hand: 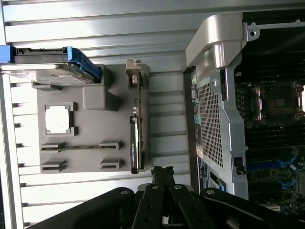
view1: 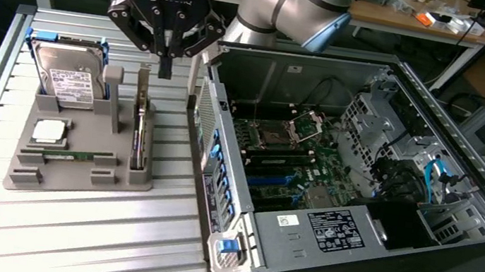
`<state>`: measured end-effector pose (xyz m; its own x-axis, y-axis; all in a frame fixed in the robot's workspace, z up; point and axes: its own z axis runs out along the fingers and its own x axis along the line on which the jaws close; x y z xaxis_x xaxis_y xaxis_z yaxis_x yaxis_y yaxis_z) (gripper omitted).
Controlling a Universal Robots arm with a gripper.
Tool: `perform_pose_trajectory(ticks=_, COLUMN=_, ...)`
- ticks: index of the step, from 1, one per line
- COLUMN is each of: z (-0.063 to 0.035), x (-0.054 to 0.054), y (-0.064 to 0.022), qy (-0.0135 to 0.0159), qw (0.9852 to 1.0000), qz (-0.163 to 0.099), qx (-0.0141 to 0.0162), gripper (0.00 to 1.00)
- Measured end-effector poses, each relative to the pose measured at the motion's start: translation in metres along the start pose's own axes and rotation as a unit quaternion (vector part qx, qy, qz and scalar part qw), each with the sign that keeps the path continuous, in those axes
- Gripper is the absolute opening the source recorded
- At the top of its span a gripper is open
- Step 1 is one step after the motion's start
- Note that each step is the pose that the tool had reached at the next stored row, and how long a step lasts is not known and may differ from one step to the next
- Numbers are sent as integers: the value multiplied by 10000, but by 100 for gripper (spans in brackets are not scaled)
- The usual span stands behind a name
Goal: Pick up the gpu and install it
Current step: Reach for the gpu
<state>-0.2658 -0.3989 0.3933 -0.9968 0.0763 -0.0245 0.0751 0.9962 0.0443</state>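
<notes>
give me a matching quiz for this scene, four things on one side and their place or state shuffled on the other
Things:
1. gpu
2. hard drive
3. gripper
4. computer case

Place or state:
a. side panel off, on the exterior view's right
b. standing on edge in a slot of the grey holder
c. shut, hanging above the holder
d. silver with a white label, propped in a blue frame

Pairs: 1-b, 2-d, 3-c, 4-a
</notes>
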Motion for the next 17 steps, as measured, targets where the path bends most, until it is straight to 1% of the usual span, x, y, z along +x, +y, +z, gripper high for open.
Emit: perform_pose_trajectory(ticks=17, z=-3, x=120, y=-9, qy=0, qw=10000, qz=0, qx=0, gripper=11)
